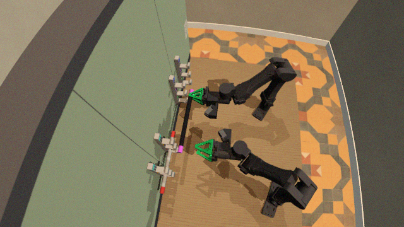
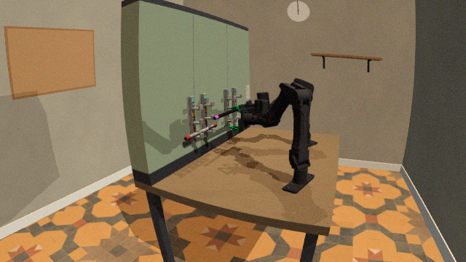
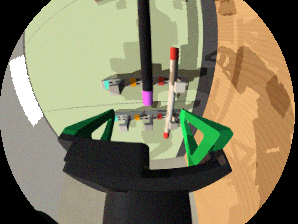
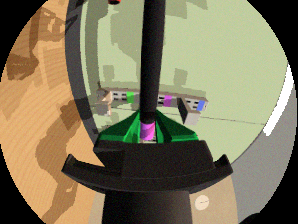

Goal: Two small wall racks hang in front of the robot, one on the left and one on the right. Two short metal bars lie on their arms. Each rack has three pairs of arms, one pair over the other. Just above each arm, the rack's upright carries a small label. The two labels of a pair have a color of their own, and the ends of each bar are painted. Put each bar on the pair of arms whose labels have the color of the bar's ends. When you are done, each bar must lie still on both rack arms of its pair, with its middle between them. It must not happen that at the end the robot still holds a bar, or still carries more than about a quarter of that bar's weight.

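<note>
A white bar with red ends (image 1: 168, 157) (image 2: 201, 132) (image 3: 172, 90) lies across the lowest, red-labelled arms of the left rack (image 1: 161, 140) (image 2: 191, 109). A black bar with magenta ends (image 1: 186, 120) (image 2: 226, 113) (image 3: 145, 50) (image 4: 152, 55) hangs in front of the wall between the racks, its free end near the left rack's inner upright. My right gripper (image 1: 190, 94) (image 4: 147, 113) is shut on its other end, before the right rack (image 1: 172, 86) (image 2: 226, 102) (image 4: 116, 96). My left gripper (image 1: 196, 150) (image 3: 147, 112) is open and empty, back from the free end.
Left rack labels run teal, orange, red downward; right rack labels run blue, magenta, green. The green wall panel (image 1: 117, 63) (image 2: 164, 73) stands close behind both racks. The wooden table top (image 1: 240, 126) (image 2: 226, 193) lies below the arms.
</note>
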